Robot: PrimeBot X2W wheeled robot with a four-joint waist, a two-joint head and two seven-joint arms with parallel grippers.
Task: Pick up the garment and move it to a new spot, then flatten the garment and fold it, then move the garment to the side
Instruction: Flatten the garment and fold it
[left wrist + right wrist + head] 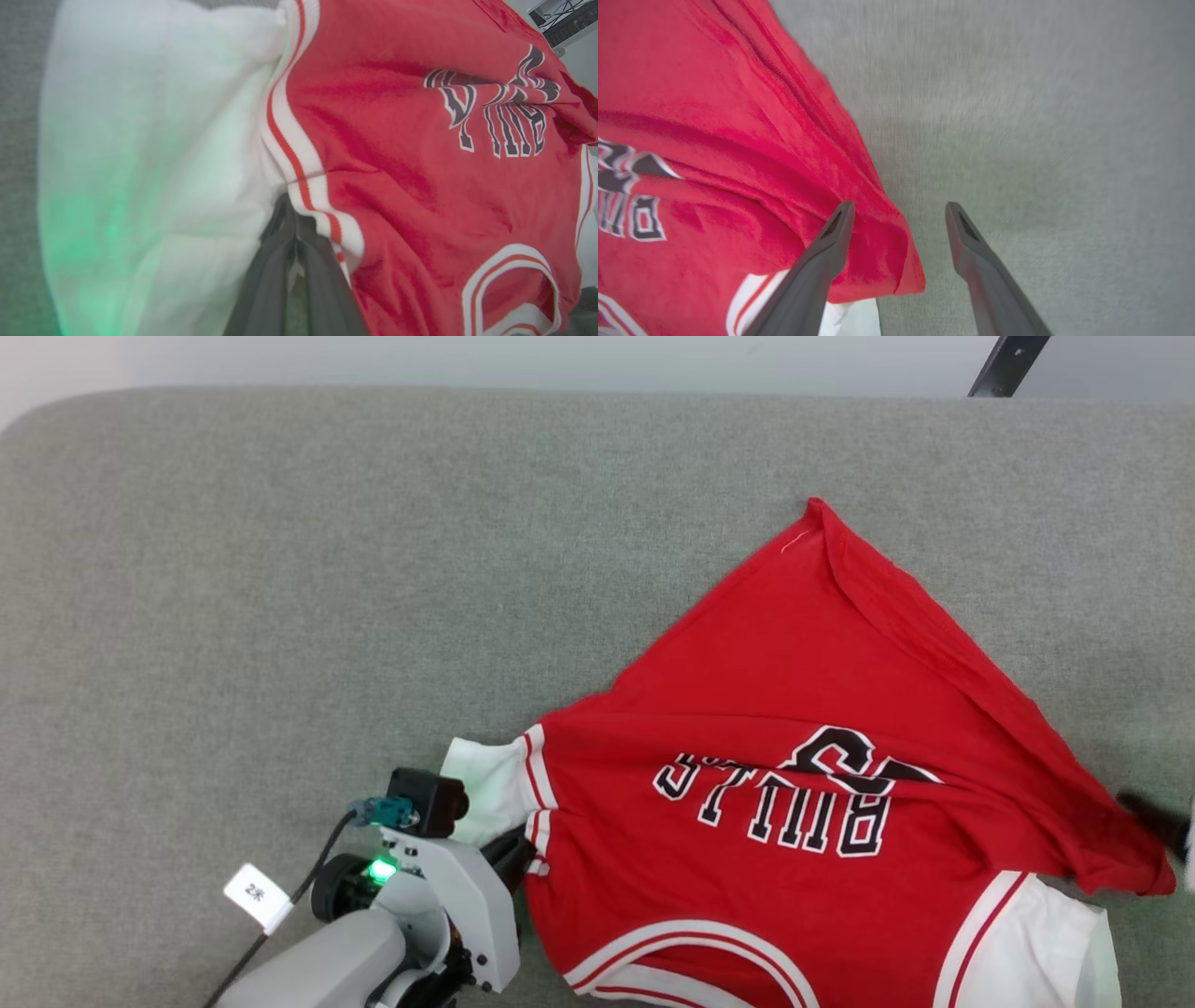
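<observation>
The red shirt (794, 709) lies on the grey soft top (280, 569), low down toward 4 o'clock in the head view. One red corner pokes up toward 1 o'clock. The left gripper (518, 859) sits at 7 o'clock, and its fingers are pinched tight on the shirt's striped band, next to a white sleeve (481, 784). The right gripper (899, 217) has its fingers wide apart and holds nothing.

I think this is the flatten step, because the shirt is down but bunched along its 3 o'clock side. Next, the right gripper should close on the red corner up at 1 o'clock and pull toward 3 o'clock.

The head view shows most of the shirt and its black letters (794, 793). The left wrist view shows the pinch up close. The right wrist view shows one open finger over red cloth and one over bare grey
</observation>
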